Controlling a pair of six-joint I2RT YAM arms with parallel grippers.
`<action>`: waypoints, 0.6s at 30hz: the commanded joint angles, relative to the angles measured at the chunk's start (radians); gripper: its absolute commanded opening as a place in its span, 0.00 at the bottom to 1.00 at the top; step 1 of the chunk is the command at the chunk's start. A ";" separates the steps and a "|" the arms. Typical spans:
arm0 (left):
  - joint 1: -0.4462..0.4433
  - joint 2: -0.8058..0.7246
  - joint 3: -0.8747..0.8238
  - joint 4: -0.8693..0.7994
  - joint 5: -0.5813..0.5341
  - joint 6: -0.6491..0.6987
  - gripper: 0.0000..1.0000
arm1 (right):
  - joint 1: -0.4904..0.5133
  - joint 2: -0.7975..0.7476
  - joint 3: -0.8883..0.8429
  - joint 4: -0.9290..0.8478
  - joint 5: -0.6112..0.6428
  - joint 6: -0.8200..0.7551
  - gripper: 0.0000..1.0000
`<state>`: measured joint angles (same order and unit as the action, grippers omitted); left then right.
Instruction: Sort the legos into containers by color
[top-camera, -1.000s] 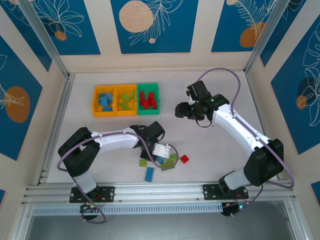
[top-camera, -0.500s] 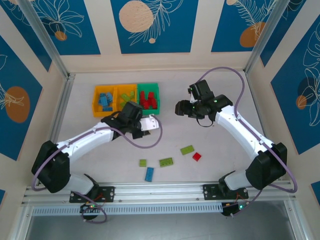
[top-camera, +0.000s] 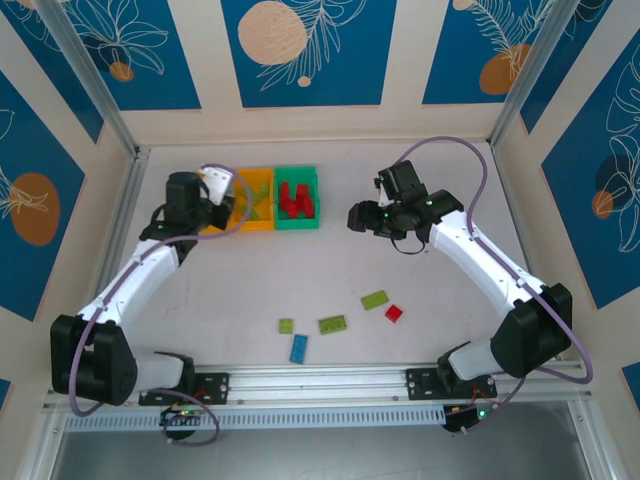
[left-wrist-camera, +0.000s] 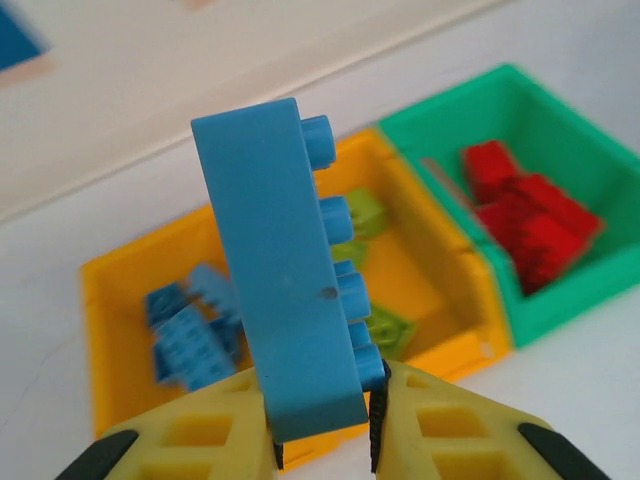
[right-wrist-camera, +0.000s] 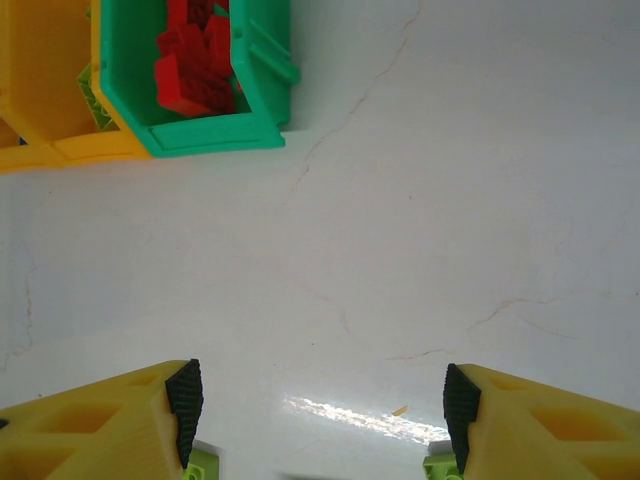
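the left gripper (left-wrist-camera: 320, 440) squeezes a long blue lego (left-wrist-camera: 290, 270), held up on its end. it hangs by the right side of the yellow bin (left-wrist-camera: 92, 340) with blue legos (left-wrist-camera: 185, 345) in it, so i think it should go a bit left before letting go.

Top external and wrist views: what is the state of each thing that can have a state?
left pincer, shut on blue lego.
right pincer, open, empty.
green bin, holds red legos.
middle bin, holds lime legos.
left bin, holds blue legos.
loose legos, five, lying on the table.
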<state>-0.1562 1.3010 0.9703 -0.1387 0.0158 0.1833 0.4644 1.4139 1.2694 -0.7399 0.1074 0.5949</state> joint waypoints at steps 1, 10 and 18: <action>0.090 0.077 0.076 -0.077 -0.058 -0.158 0.26 | 0.002 0.017 0.011 0.006 -0.035 0.013 0.68; 0.179 0.252 0.180 -0.047 0.098 -0.216 0.35 | 0.005 0.020 0.010 -0.022 -0.038 0.016 0.68; 0.178 0.202 0.196 -0.069 0.118 -0.214 0.66 | 0.006 -0.003 -0.024 -0.037 -0.033 0.039 0.68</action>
<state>0.0223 1.5570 1.1419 -0.1921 0.1047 -0.0254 0.4652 1.4307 1.2644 -0.7498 0.0925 0.6067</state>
